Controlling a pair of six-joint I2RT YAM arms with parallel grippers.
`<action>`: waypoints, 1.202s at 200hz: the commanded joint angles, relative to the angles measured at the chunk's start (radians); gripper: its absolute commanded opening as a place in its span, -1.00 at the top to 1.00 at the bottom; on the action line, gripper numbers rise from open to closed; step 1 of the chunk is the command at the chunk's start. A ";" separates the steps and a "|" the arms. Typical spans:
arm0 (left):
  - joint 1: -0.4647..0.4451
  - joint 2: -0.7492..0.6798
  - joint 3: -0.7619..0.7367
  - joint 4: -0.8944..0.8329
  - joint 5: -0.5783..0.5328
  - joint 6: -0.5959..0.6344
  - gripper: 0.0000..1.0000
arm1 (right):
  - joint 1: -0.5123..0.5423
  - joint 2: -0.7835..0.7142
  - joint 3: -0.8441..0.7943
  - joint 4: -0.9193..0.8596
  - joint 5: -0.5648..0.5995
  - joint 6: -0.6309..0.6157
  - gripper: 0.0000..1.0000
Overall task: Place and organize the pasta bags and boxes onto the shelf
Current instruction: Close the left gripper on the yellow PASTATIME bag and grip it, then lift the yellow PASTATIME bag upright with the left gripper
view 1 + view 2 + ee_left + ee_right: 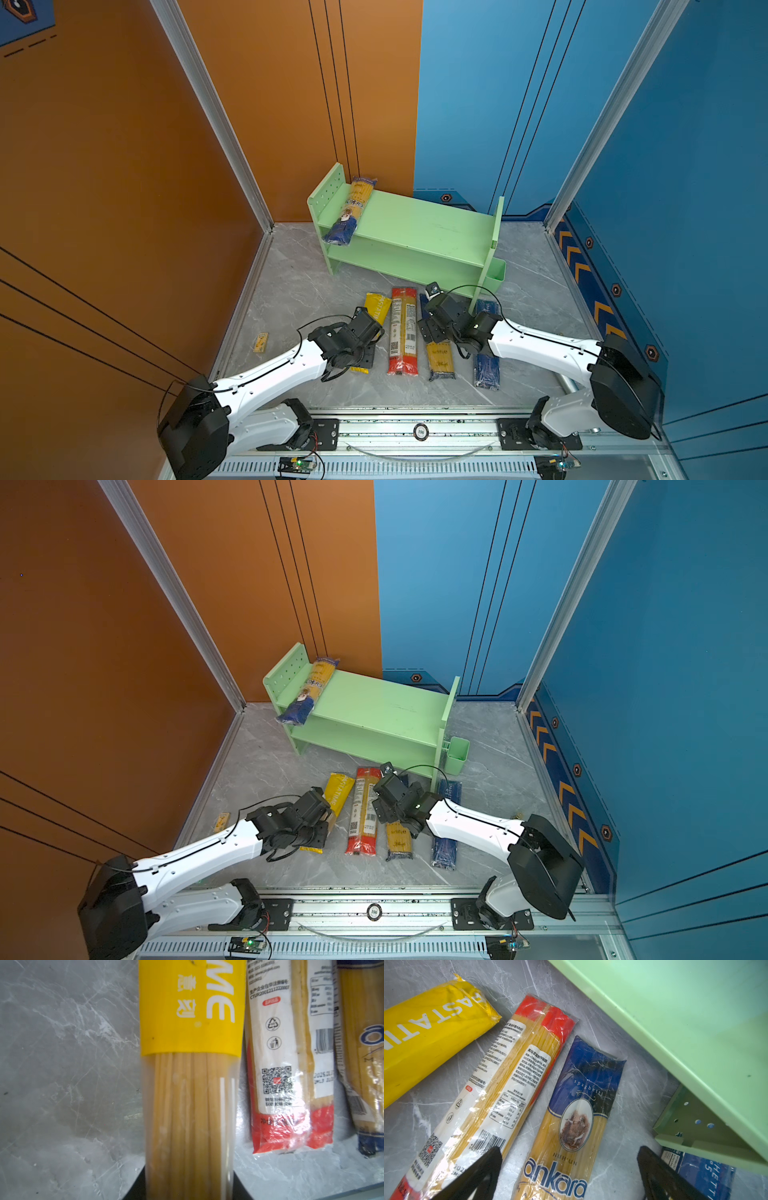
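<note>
On marble tabletop [291,291], left jaws grip yellow bag [191,1012]; right jaws wide.

You have bare tabletop [299,291] left of the yellow bag [376,309] out to the tiny yellow box [261,343], only thin gaps between it, the red-ended bag [403,332] and the loose ankara bag [441,361], blue box [487,370] crowding the front leg of the shelf [424,224], top tier free right of the shelved ankara bag [353,203]

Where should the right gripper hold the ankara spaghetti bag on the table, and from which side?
Around its middle, across the narrow width, coming straight down. The ankara bag lies flat and long; the open right gripper hovers over it, with bare table beside both long edges.
</note>
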State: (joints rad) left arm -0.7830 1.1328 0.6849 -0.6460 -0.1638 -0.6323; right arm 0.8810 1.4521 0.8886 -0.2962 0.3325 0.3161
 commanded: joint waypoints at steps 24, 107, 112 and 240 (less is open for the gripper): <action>0.012 -0.081 0.020 0.043 0.012 -0.003 1.00 | -0.013 0.017 0.009 -0.024 -0.030 0.008 -1.00; 0.013 -0.234 0.045 0.042 0.108 0.015 1.00 | -0.025 0.030 0.037 -0.041 -0.044 -0.009 -1.00; 0.013 -0.239 0.047 0.040 0.115 0.015 1.00 | -0.025 0.030 0.036 -0.041 -0.044 -0.009 -1.00; 0.033 -0.282 0.089 0.037 0.226 0.016 1.00 | -0.031 0.017 0.033 -0.063 -0.035 -0.013 -1.00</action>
State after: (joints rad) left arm -0.7616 0.8898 0.6857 -0.6865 0.0216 -0.6357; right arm 0.8562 1.4757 0.9092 -0.3264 0.2916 0.3122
